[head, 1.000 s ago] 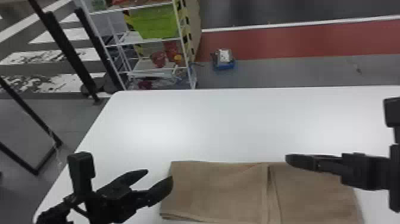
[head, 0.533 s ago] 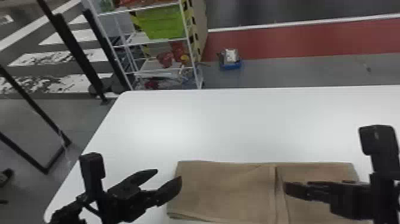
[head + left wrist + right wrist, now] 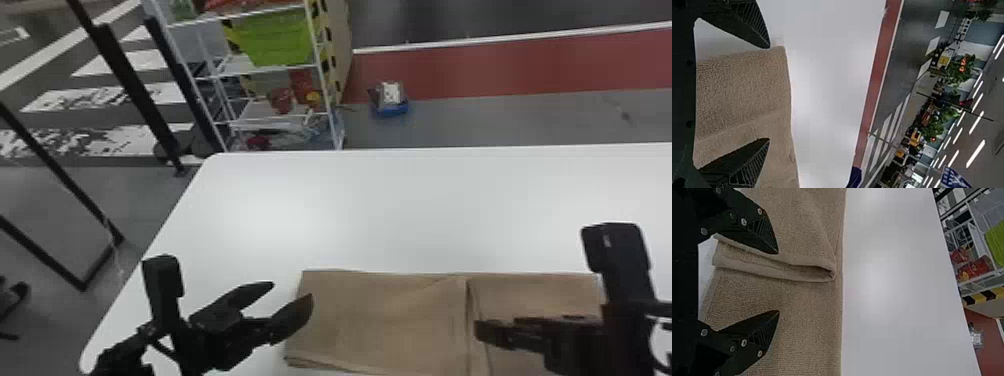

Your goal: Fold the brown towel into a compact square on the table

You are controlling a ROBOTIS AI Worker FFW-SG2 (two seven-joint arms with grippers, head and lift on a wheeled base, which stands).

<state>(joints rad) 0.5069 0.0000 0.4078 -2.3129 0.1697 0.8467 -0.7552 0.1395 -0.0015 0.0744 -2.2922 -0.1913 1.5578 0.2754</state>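
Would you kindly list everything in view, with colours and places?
towel: one, brown, partly folded, on the table
table: one, white, before the robot
rack: one, white, beyond table
container: one, green, on the rack
items: several, red, on rack
small object: one, blue and white, on floor
floor band: one, red, beyond table
poles: several, black, left of rack
plants: several, green, background
left gripper: one, black, at towel's left end
right gripper: one, black, above the towel

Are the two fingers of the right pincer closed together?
No, in the right wrist view the right pincer has its two fingers wide apart, with brown towel visible between them.
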